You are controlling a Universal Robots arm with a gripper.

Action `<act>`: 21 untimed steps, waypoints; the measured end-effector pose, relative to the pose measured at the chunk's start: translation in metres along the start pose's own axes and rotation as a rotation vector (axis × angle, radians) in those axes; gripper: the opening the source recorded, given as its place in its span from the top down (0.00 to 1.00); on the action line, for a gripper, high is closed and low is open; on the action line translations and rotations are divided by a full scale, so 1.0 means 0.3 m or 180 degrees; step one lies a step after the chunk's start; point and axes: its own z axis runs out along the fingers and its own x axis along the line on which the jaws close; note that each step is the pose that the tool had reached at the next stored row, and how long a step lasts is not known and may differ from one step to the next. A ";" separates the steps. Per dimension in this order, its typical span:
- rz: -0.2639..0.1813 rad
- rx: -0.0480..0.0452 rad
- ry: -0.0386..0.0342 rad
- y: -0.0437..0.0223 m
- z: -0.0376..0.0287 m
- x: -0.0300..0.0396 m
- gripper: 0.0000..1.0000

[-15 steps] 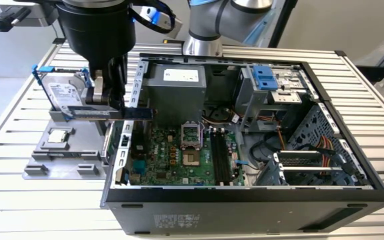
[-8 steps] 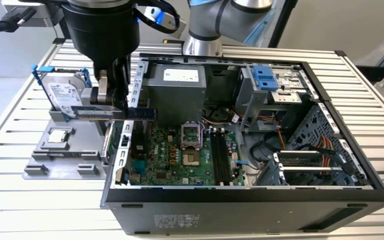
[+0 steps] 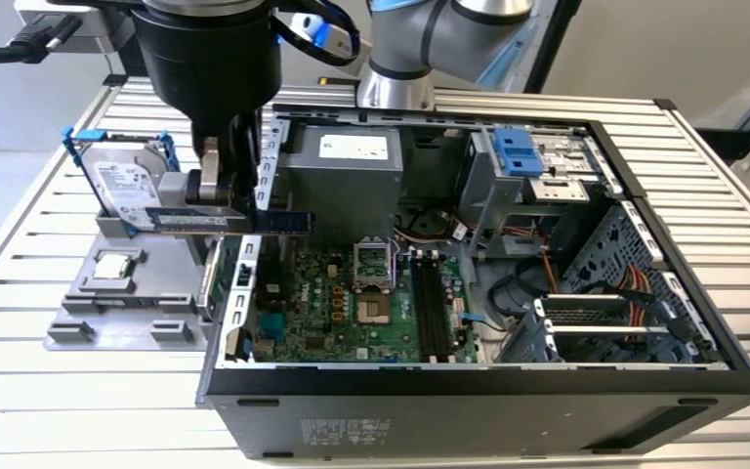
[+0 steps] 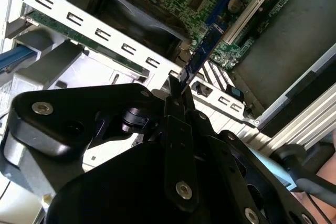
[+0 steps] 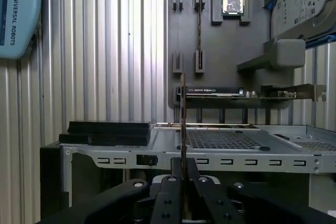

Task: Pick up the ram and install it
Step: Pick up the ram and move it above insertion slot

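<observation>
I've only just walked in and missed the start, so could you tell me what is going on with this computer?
The arm's tool is shut on the ram and holds it in the air over the side wall of the open computer case, at the exterior view's left. Next to it is the grey parts holder, where the CPU chip and the hard drive sit. The ram is not yet seated on the motherboard.
</observation>
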 end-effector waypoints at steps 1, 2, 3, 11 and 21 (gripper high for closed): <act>0.0000 0.0000 0.0000 -0.002 0.000 0.000 1.00; 0.0000 0.0000 0.0000 -0.004 0.000 0.000 1.00; 0.0000 0.0000 0.0000 -0.007 0.000 0.000 1.00; 0.0000 0.0000 0.0000 -0.026 -0.001 0.000 1.00; -0.0001 0.0000 0.0000 -0.064 -0.002 -0.001 1.00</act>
